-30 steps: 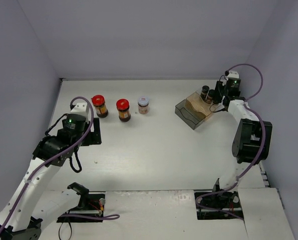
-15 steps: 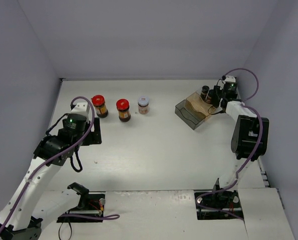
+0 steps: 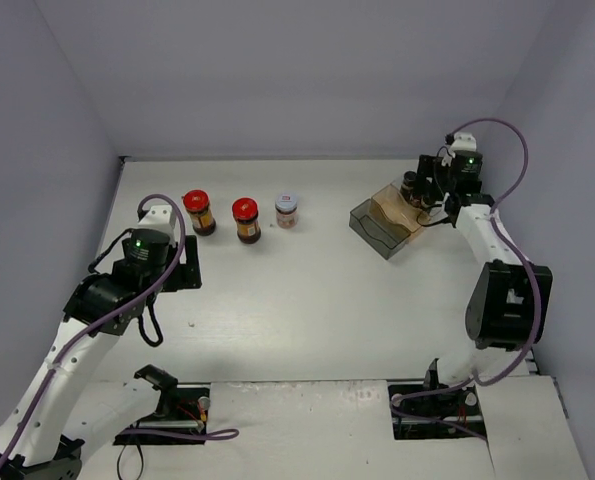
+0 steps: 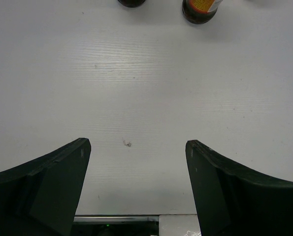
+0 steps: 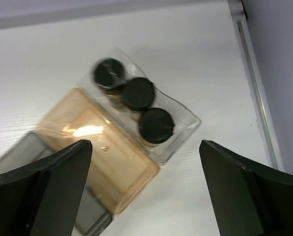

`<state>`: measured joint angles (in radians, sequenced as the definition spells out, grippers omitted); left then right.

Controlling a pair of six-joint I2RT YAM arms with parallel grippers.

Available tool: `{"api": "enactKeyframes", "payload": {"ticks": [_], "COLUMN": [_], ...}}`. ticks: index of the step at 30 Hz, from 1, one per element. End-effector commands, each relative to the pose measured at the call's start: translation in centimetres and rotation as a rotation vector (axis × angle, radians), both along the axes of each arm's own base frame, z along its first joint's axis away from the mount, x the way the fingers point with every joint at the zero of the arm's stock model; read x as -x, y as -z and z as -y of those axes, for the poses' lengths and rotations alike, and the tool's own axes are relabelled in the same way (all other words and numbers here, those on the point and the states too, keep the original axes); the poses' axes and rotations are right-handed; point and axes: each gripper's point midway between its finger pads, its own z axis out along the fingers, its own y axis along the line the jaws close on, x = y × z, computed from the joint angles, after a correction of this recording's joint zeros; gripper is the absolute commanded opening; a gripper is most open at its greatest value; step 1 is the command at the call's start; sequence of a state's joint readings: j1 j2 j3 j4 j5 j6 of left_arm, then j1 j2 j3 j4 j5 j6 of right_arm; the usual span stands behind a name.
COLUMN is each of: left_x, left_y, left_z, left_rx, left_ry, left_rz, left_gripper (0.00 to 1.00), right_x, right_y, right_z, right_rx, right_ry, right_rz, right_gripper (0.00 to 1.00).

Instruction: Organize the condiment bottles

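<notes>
Two red-lidded dark jars (image 3: 196, 211) (image 3: 245, 219) and a white-lidded pinkish jar (image 3: 287, 209) stand in a row at the back left. The smoky tray (image 3: 375, 226) sits at the back right. In its clear end compartment (image 5: 191, 119) stand three black-capped bottles (image 5: 110, 73) (image 5: 138, 93) (image 5: 156, 125), close together in a line. Above them hangs my right gripper (image 5: 145, 147), open and apart from the caps. My left gripper (image 4: 138, 142) is open over bare table, below the two red-lidded jars (image 4: 200, 7) (image 4: 132, 2).
The tray's amber middle compartment (image 5: 104, 147) and grey end compartment (image 3: 369, 222) hold nothing. The right wall and table edge (image 5: 257, 98) run close beside the tray. The back wall lies just behind the row of jars.
My right gripper has gone from shut to wide open, letting go of a black-capped bottle in the tray, and has drawn slightly up. The left arm has not moved.
</notes>
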<state>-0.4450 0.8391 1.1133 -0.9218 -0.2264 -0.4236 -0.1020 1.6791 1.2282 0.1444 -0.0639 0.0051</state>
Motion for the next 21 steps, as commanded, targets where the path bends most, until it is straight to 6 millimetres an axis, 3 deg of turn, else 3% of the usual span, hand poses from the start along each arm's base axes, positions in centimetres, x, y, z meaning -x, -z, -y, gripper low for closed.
{"api": "enactKeyframes", "payload": {"ticks": [1, 7, 8, 10, 11, 14, 15, 17, 18, 21], "left_x": [-0.8, -0.5, -0.4, -0.3, -0.3, 0.1, 0.2, 0.5, 0.7, 1.2], "left_y": [-1.3, -1.5, -1.5, -1.6, -1.6, -1.7, -1.7, -1.8, -1.7, -1.8], "left_z": [0.1, 0.2, 0.2, 0.1, 0.1, -0.2, -0.2, -0.5, -0.6, -0.9], "left_rx": [0.018, 0.035, 0.037, 0.039, 0.038, 0.034, 0.032, 0.030, 0.026, 0.028], "left_ry": [-0.017, -0.014, -0.015, -0.016, -0.017, -0.022, -0.025, -0.030, -0.032, -0.039], "left_rz": [0.057, 0.056, 0.057, 0.058, 0.059, 0.054, 0.053, 0.051, 0.043, 0.039], "left_gripper": [0.79, 0.79, 0.78, 0.78, 0.78, 0.78, 0.78, 0.78, 0.79, 0.78], "right_x": [0.2, 2.1, 2.6, 3.2, 4.0, 4.8, 5.7, 5.7, 6.6, 6.6], "right_y": [-10.3, -13.2, -13.4, -13.7, -13.6, -12.8, -12.6, -11.5, -11.2, -10.1], "right_z": [-4.1, -10.9, -13.3, -16.1, -19.3, -24.6, -27.6, -30.9, -33.4, -37.7], "right_rx": [0.051, 0.043, 0.026, 0.004, -0.018, -0.041, -0.048, -0.053, -0.059, -0.058], "right_ry": [-0.114, -0.289, -0.358, -0.435, -0.523, -0.653, -0.722, -0.784, -0.838, -0.917], "right_rz": [0.205, 0.223, 0.224, 0.231, 0.228, 0.217, 0.214, 0.194, 0.189, 0.182], "right_gripper": [0.96, 0.98, 0.98, 1.00, 1.00, 1.00, 1.00, 1.00, 1.00, 1.00]}}
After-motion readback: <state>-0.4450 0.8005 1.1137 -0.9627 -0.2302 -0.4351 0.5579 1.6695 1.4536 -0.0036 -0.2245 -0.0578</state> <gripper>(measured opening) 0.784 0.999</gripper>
